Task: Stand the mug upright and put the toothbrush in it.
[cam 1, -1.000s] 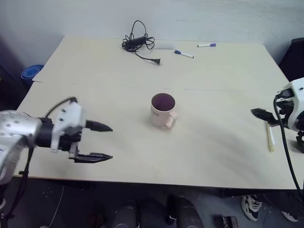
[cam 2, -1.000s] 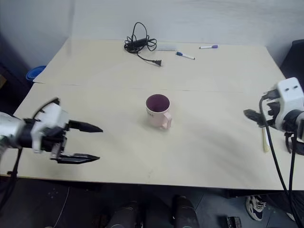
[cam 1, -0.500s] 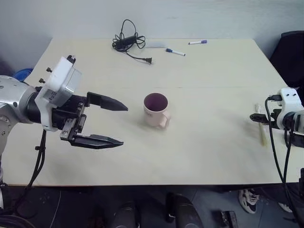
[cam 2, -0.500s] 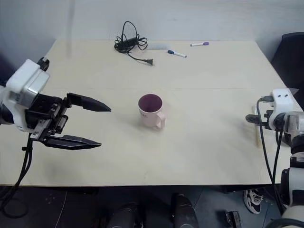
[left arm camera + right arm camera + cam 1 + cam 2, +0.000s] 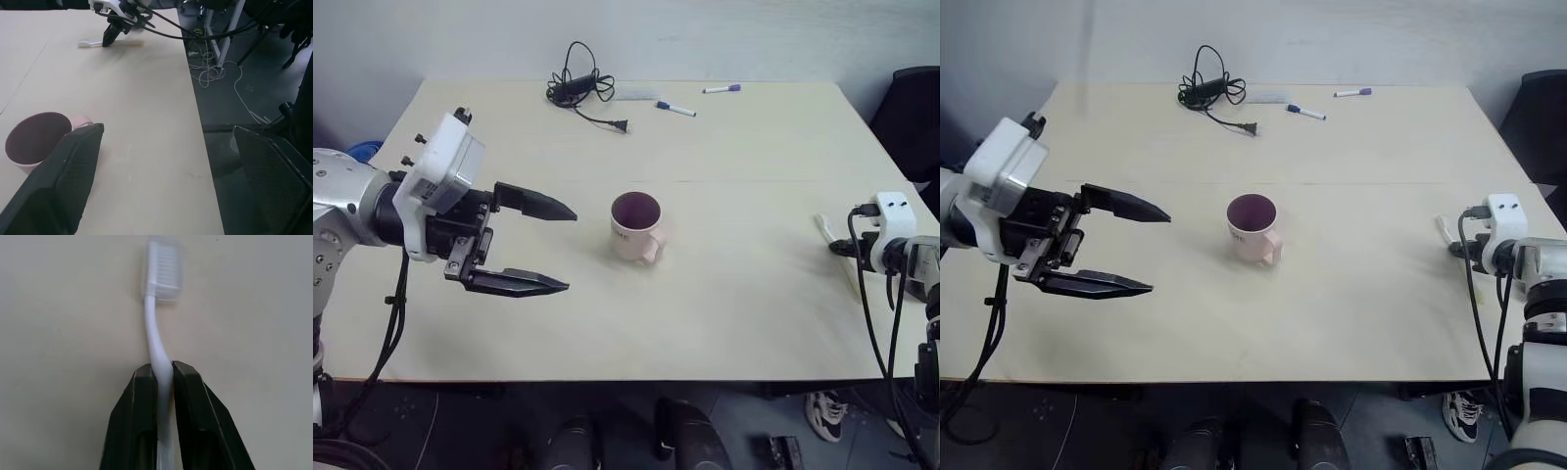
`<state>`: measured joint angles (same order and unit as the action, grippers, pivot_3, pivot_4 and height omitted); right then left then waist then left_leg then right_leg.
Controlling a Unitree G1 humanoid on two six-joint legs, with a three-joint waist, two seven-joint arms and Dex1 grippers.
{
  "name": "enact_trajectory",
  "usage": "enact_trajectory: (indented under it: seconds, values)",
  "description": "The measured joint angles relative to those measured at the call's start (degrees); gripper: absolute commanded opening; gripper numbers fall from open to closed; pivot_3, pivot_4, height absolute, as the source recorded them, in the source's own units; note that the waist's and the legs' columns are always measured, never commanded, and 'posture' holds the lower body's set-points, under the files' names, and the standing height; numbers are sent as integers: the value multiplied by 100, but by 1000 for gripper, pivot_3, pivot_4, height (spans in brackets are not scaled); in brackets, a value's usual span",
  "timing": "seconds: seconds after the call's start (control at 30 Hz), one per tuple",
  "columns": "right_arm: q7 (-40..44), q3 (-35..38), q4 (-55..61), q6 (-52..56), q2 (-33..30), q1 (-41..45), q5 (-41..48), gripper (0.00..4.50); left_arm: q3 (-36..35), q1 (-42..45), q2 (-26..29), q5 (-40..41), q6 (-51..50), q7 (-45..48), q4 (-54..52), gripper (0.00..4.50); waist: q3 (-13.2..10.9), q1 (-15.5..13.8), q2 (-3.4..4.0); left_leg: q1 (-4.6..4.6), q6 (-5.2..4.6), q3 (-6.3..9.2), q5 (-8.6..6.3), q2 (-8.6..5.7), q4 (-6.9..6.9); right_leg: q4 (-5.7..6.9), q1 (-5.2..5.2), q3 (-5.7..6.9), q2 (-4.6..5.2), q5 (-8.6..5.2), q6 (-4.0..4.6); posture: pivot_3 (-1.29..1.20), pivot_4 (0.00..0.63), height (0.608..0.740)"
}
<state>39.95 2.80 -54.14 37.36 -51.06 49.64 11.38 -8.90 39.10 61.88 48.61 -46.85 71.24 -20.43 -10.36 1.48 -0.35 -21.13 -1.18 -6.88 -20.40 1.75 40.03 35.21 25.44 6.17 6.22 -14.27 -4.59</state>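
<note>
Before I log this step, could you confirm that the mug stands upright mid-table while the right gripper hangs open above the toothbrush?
Not quite: the right gripper is shut on the toothbrush, as the right wrist view shows. The mug does stand upright mid-table.

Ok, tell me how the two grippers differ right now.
The left gripper has its jaws spread wide and holds nothing; the right gripper has its jaws shut on the toothbrush.
The left gripper hangs in the air beside the upright mug, pointing toward it; the right gripper sits low at the table, near its right edge.
Both have two black fingers.
</note>
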Motion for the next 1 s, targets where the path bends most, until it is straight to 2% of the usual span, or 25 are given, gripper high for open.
enact_trajectory:
  seconds: [0.1, 0.17, 0.27, 0.33, 0.47, 0.5, 0.57, 0.63, 0.7, 1.0]
  values:
    - [-50, 122, 221, -2, 177, -17, 0, 166, -16, -187, -74, -185, 70, -171, 331, 4500, 0, 14, 0, 4, 0, -5, 0, 0, 0, 6, 2, 2, -1, 0, 0, 0, 150, 740]
    - [-160, 334, 1128, 56, 590, -126, 206, 166, -125, -453, -142, -209, 51, -346, 495, 4500, -2, 88, 3, 5, 6, -17, -2, 7, -2, 21, 16, -7, -7, -1, 1, 0, 150, 740]
    - [-396, 671, 3064, 423, 1467, -129, 911, 166, -416, -628, -184, -162, -76, -619, 569, 4500, -5, 155, 8, -7, 31, -13, 1, 23, -8, 41, 43, -17, -21, -10, 18, 0, 150, 740]
    - [-766, 922, 4468, 934, 2353, 1, 1640, 166, -809, -763, -164, -138, -148, -800, 647, 4500, -5, 137, 9, -12, 54, -1, 1, 44, -12, 46, 51, -17, -40, -21, 37, 0, 150, 740]
    - [-1331, 901, 5641, 1259, 3443, 144, 2298, 166, -1218, -997, -134, -88, -320, -985, 793, 4500, -4, 55, 6, -14, 63, 3, -2, 58, -8, 52, 52, -17, -52, -31, 55, 0, 150, 740]
    - [-1598, 871, 5817, 1261, 3884, 159, 2422, 166, -1337, -1081, -118, -53, -378, -1015, 788, 4500, -2, -2, 3, -17, 62, 4, -2, 53, -1, 53, 50, -15, -48, -32, 56, 0, 150, 740]
    - [-1983, 867, 5814, 1089, 4528, 170, 2467, 166, -1485, -1221, -68, -42, -399, -1039, 770, 4500, 2, -14, -4, -15, 57, 3, -2, 45, 0, 55, 47, -14, -41, -31, 56, 0, 150, 740]
    - [-2160, 757, 5731, 811, 4890, 164, 2393, 166, -1507, -1276, -62, -41, -399, -1057, 762, 4500, 2, -9, -4, -14, 56, 3, -2, 38, 0, 59, 48, -13, -35, -31, 55, 0, 150, 740]
    - [-2114, 456, 5531, 387, 4953, 89, 2153, 166, -1507, -1277, -62, -18, -403, -1079, 750, 4500, 3, 2, -5, -14, 56, 4, -2, 36, -4, 59, 49, -13, -36, -31, 55, 0, 150, 740]
    - [-1914, 277, 4908, -560, 5225, -288, 1926, 166, -1505, -1225, -61, 71, -442, -1209, 683, 4500, 3, 85, -5, -13, 61, -8, -1, 38, -14, 63, 63, -17, -51, -34, 60, 0, 150, 740]
